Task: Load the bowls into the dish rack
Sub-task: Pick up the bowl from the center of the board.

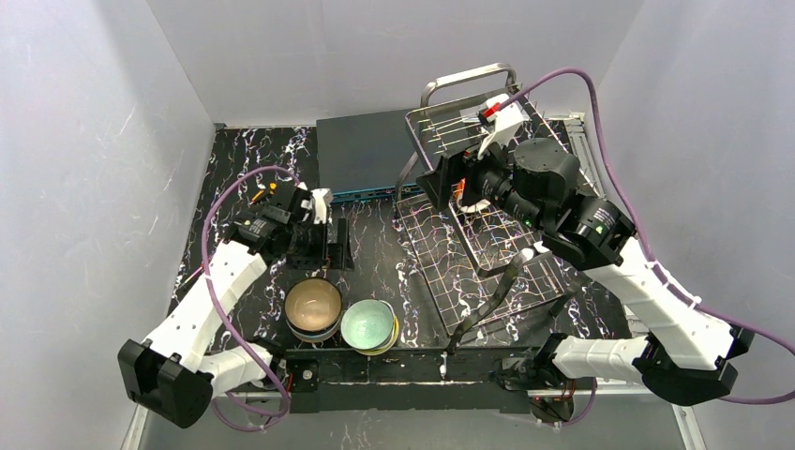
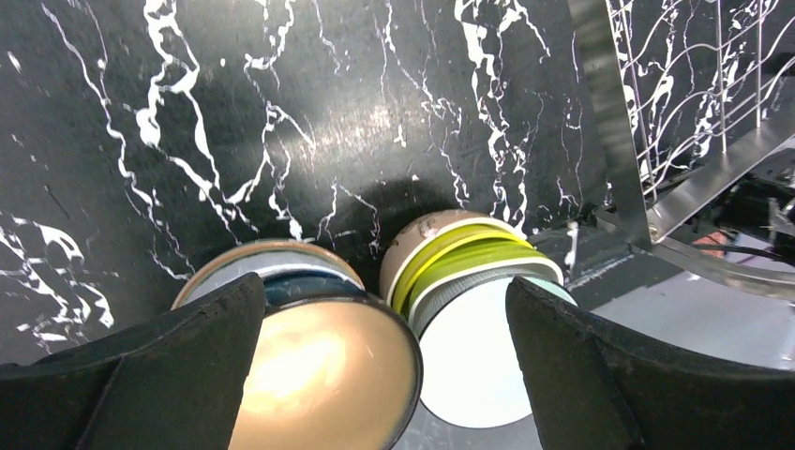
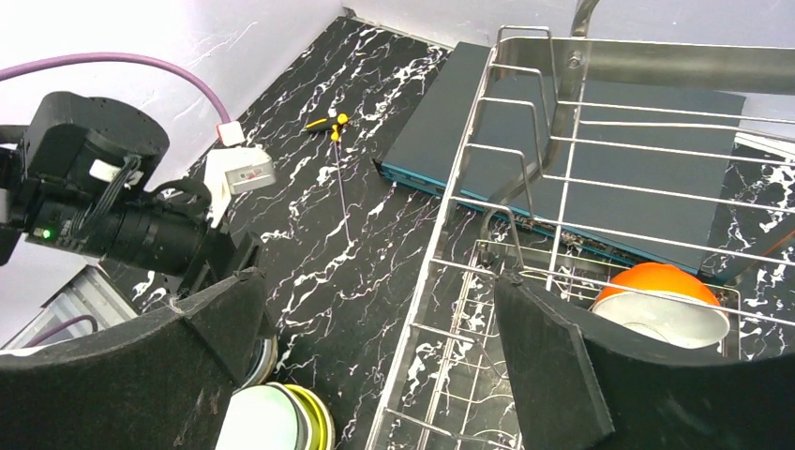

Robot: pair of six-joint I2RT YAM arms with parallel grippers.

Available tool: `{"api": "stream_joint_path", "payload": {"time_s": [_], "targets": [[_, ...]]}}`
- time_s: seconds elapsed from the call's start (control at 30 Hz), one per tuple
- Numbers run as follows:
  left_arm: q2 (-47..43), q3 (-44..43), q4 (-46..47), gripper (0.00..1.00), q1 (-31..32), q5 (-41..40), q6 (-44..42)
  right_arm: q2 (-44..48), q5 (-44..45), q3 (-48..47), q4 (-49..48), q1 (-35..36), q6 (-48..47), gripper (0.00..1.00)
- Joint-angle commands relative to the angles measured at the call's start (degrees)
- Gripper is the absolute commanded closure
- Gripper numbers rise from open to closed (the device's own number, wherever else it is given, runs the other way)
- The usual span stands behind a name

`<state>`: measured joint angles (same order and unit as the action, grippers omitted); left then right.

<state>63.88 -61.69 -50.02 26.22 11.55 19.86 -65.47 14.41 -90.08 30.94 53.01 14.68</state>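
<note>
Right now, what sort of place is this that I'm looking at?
Probably a robot test booth staged as a kitchen chore, not a real kitchen: plain white walls box in a marble-pattern table, two robot arms are bolted at its near edge, and a wire dish rack sits beside stacked bowls.

- The left stack of bowls and the right stack of bowls stand just beside each other at the table's near edge.
- The dish rack sits to their right, on the table's right half.
- A single bowl lies inside the rack.
- A flat box lies at the far edge, left of the rack's far end.
</note>
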Motion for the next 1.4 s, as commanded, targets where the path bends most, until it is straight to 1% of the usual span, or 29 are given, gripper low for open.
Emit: {"api": "stream_joint_path", "payload": {"time_s": [0.0, 0.13, 0.3, 0.47, 0.57, 0.7, 0.9, 1.1, 1.37], "targets": [[-2.4, 1.5, -5.7, 0.02, -5.0, 8.9, -0.9, -0.2, -1.2, 0.1, -3.7, 0.2, 0.3, 0.01], [-3.2, 0.4, -10.1, 0.02, -6.6, 6.1, -2.0, -0.1, -1.3, 0.3, -3.7, 0.2, 0.2, 0.01], [-4.5, -1.3, -17.0, 0.05, -6.8, -1.2, -4.9, -0.1, -1.6, 0.9, -4.1, 0.2, 0.4, 0.01], [-5.6, -1.5, -18.9, 0.09, -6.8, -8.1, -5.7, -0.1, -2.2, 1.5, -4.7, 0.2, 0.6, 0.01], [-5.1, -1.7, -18.6, 0.14, -6.9, -8.6, -5.6, -0.3, -2.3, 1.6, -4.7, 0.2, 0.7, 0.01], [-3.2, -2.4, -18.6, 0.18, -6.8, -10.7, -5.0, 0.0, -2.2, 1.6, -4.5, 0.2, 0.6, 0.01], [1.3, -2.8, -18.6, 0.27, -6.8, -9.9, -5.4, 0.0, -1.9, 1.8, -4.5, 0.2, 0.7, 0.01], [5.8, -3.2, -18.3, 0.44, -6.8, -7.6, -6.5, 0.1, -1.7, 1.8, -4.1, 0.2, 0.6, 0.01], [7.5, -3.5, -18.2, 0.47, -6.8, -9.0, -6.4, 0.7, -0.8, 2.0, -4.0, 0.2, 0.7, 0.01]]}}
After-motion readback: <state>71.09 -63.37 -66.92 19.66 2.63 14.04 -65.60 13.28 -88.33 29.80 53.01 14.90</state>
